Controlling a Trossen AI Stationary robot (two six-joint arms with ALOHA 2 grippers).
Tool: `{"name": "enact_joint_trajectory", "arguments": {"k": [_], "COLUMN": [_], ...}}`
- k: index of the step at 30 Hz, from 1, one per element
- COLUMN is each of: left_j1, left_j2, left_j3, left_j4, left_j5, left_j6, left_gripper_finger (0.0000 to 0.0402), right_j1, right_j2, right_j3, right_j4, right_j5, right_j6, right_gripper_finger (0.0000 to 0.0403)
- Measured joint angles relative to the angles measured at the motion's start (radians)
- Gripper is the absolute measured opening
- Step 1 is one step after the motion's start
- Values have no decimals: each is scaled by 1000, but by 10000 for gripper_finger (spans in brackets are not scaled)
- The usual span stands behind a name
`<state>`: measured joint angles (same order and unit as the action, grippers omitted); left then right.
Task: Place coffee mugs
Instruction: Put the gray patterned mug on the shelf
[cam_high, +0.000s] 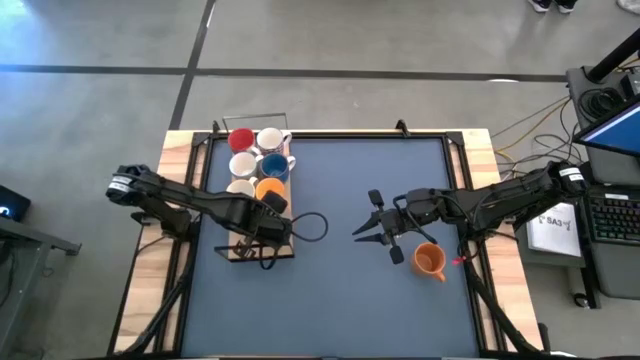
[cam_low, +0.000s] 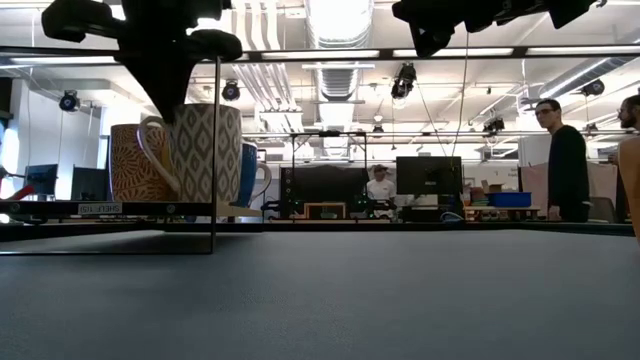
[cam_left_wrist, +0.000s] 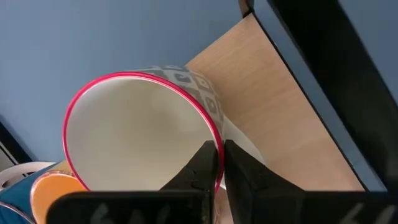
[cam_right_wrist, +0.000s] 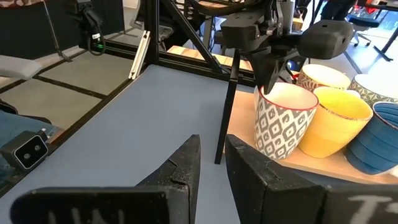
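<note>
Left gripper (cam_left_wrist: 216, 163) pinches the red rim of a grey-patterned ceramic mug (cam_left_wrist: 140, 134) on the wooden tray (cam_high: 262, 252), left of centre. Right gripper (cam_high: 378, 238) nearly shut beside an orange mug (cam_high: 429, 261), lower right.

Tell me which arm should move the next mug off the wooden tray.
Left. Its end effector is already pinched on the rim of the grey-patterned mug on the wooden tray. The right end effector is out over the mat, nearly shut, beside the orange mug lying there.
</note>
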<state>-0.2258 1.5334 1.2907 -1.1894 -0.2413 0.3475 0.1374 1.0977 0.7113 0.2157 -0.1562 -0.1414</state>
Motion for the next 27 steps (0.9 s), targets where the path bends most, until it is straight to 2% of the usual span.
{"name": "enact_joint_trajectory", "arguments": {"k": [10, 16, 27], "left_j1": [0, -6, -51], "left_j2": [-28, -30, -30], "left_j3": [38, 63, 69], "left_j4": [-10, -89, -114], "left_j5": [48, 78, 126], "left_j6": [-75, -155, -259], "left_gripper_finger": [2, 2, 2], "right_j1": [0, 0, 0], "right_j2": [0, 0, 0], "right_j3": [0, 0, -2], "right_j4": [-1, -1, -2], "right_j5": [0, 0, 0], "right_j6": [0, 3, 3], "right_gripper_finger": [66, 61, 64]}}
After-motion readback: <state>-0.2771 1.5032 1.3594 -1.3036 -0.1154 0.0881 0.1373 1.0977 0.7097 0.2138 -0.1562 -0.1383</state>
